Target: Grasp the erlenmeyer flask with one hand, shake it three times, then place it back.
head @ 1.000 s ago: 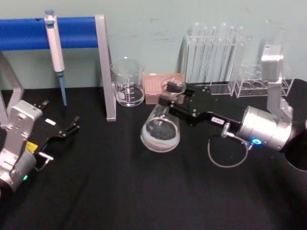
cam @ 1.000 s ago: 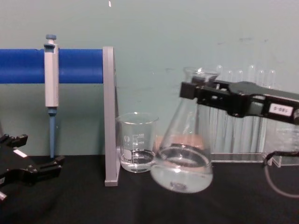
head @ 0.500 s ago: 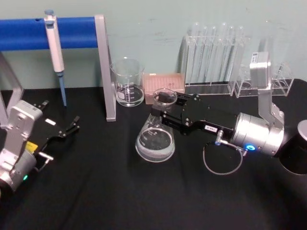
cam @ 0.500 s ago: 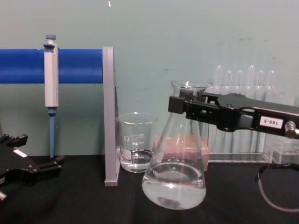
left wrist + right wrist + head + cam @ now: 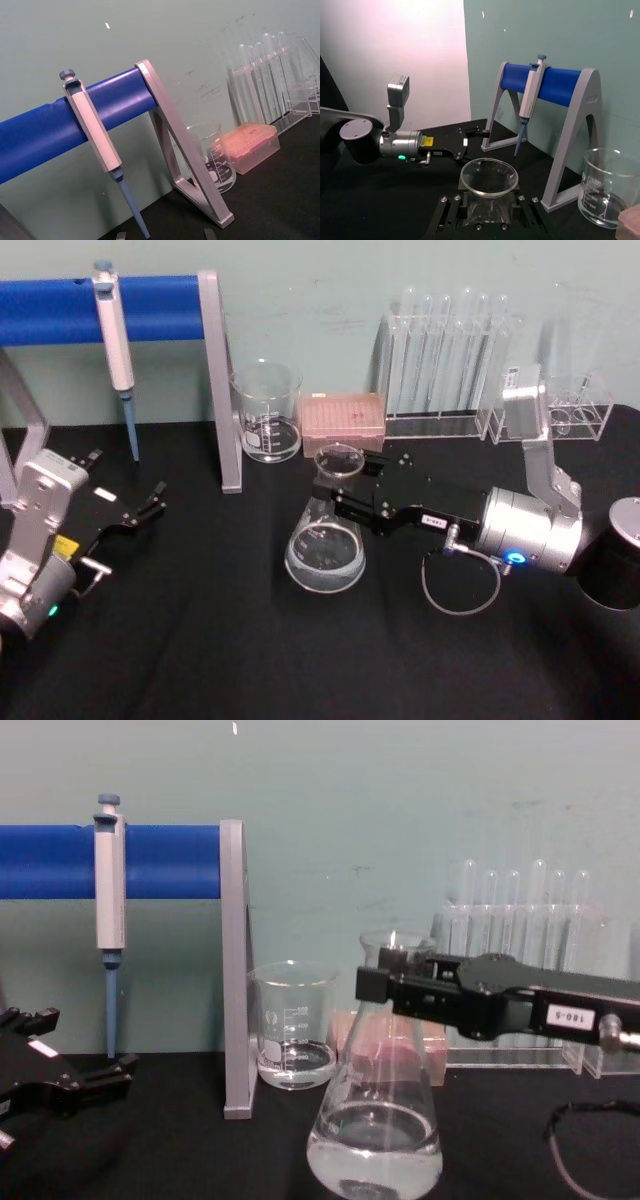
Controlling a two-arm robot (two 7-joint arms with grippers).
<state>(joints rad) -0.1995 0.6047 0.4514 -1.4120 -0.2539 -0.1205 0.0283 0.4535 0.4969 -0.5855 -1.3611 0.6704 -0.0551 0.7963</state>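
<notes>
Right gripper (image 5: 340, 498) clenched on the neck of the erlenmeyer flask (image 5: 325, 555), holding it upright with liquid level, low over the black surface (image 5: 250, 650) near the beaker (image 5: 267, 412), apparently for set-down; left gripper (image 5: 150, 502) parked at left.

One flask (image 5: 326, 540), one beaker (image 5: 267, 410), one pipette (image 5: 113, 325), one pink box (image 5: 343, 415), one stand (image 5: 60, 308), roughly six test tubes (image 5: 445, 350), two tools: left tool (image 5: 153, 501), right tool (image 5: 341, 488).

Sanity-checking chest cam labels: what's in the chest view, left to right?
Black left gripper, open → white pipette with a blue tip, hanging on the blue bar → grey stand upright → clear straight-walled glass beaker → clear glass conical erlenmeyer flask, neck clamped by the black right gripper → row of clear test tubes.
</notes>
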